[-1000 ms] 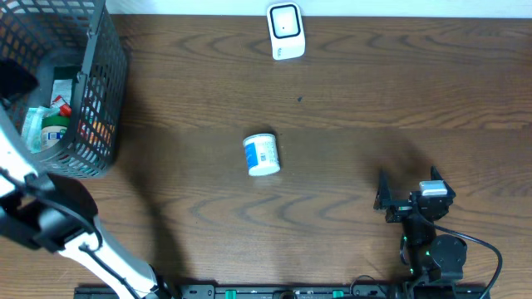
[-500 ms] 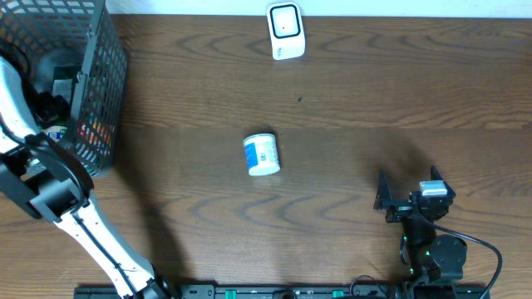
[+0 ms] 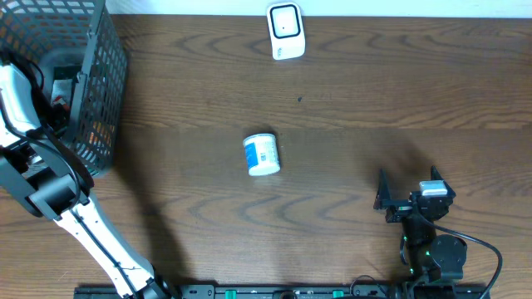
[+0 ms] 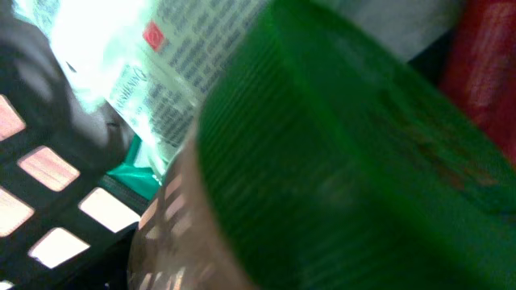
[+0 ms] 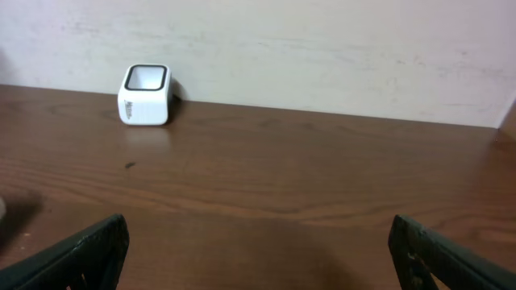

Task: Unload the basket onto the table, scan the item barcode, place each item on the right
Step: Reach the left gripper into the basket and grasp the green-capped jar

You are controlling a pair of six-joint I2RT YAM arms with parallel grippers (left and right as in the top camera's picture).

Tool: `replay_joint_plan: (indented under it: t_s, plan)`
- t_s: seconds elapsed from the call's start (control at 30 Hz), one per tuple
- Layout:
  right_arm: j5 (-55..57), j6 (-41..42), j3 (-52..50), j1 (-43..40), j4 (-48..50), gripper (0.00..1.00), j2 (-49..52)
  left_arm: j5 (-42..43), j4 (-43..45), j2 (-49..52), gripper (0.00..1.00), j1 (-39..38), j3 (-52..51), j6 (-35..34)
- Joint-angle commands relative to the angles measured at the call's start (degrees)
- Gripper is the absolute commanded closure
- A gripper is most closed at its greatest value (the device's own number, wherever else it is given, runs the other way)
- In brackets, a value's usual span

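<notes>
**Left arm inside basket; scanner in plain view**

We find the left arm [image 3: 46, 178] reaching down into the black mesh basket [image 3: 104, 91] at the far left corner of the table [image 3: 374, 100]. From above, the arm and the mesh wall hide the left gripper. Its wrist view is filled by a green ribbed cap [image 4: 339, 161], very close and blurred. A printed packet [image 4: 173, 72] lies behind the cap, and something red [image 4: 488, 56] sits at the upper right. The left jaws stand wide, but we cannot tell whether they grip anything.

The white scanner [image 3: 285, 31] stands at the far edge. A white tub [image 3: 262, 154] with a blue label lies on its side mid-table, and only bare wood lies between it and the scanner.

The right gripper [image 5: 258, 258] rests near the front edge with its jaws spread wide, holding nothing.
</notes>
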Motion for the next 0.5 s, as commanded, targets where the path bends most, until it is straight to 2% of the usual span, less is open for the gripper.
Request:
replay_joint_plan:
  t_s: [0.0,0.13,0.3,0.47]
  plan:
    - [0.11,0.72,-0.04,0.35,-0.20,0.01,-0.31,-0.02,0.24,-0.28,0.26,0.02,-0.28,-1.09]
    - [0.11,0.72,-0.04,0.35,-0.20,0.01,-0.31,-0.04,0.04,-2.29,0.40,0.02,2.80,-1.09]
    - [0.11,0.72,-0.04,0.35,-0.20,0.01,-0.28,-0.04,1.18,-7.82,0.41,0.02,5.53,-2.40]
    - [0.11,0.72,-0.04,0.35,-0.20,0.01,-0.31,-0.07,4.31,-18.53,0.41,0.02,5.53,-6.14]
